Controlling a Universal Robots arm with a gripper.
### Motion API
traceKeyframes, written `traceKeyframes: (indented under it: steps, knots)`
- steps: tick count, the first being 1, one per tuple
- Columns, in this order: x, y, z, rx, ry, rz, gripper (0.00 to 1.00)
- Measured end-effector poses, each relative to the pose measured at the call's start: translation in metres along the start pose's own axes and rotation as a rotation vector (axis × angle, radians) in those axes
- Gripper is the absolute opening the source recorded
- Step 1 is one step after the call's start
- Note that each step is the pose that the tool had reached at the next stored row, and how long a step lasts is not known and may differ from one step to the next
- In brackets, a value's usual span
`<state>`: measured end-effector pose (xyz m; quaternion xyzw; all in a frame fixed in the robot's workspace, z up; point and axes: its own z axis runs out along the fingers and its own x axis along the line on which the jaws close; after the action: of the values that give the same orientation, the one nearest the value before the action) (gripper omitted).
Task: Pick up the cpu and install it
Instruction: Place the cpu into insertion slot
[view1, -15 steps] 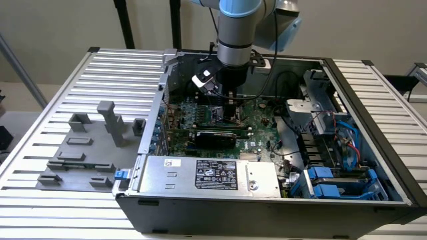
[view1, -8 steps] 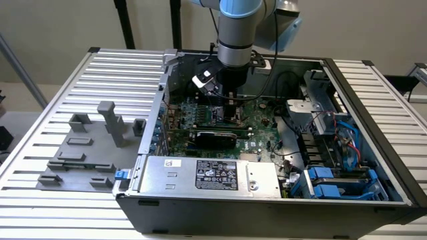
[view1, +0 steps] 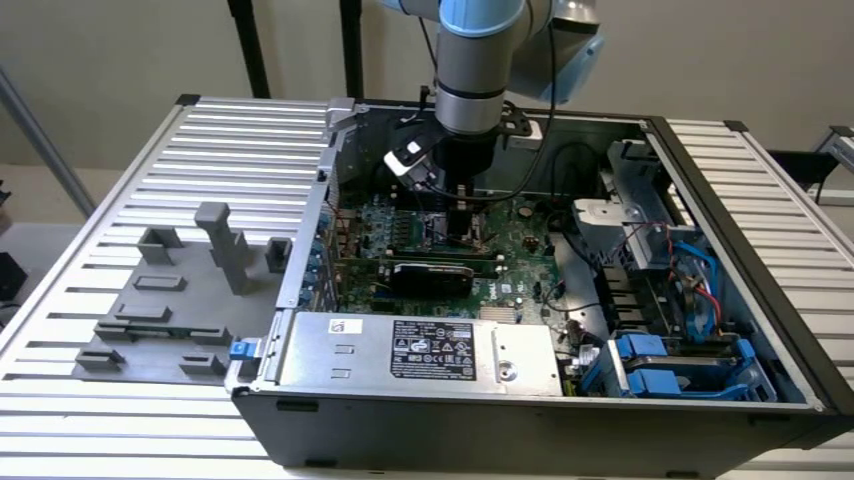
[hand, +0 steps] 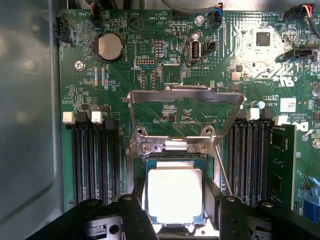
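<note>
cpu (hand: 174, 195): small square chip, pale silver-grey metal top glaring bright, thin green edge showing on one side. It is lying flat, squared up over the socket (hand: 150, 159) on the motherboard, right beside the hinge of the raised load frame (hand: 186, 91). Whether it is fully seated: cannot tell.

A robotics lab's test bench: a blue-jointed robot arm (view1: 470, 60) reaches into an opened desktop computer case (view1: 534, 430) set on a slatted aluminium table (view1: 134, 170); grey fixture blocks (view1: 220, 245) stand on a mat beside the case; black stand poles (view1: 247, 45) rise before a bare pale wall (view1: 107, 50); inside, a green motherboard (hand: 125, 75) lies exposed, its metal socket frame (hand: 186, 91) raised.
</note>
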<state>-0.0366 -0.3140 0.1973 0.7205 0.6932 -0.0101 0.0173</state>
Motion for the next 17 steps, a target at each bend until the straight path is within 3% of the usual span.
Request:
traceKeyframes:
  steps: [17]
  knots:
    - [-0.0002,-0.0005,0.0016,-0.0015,0.0,0.006,0.55]
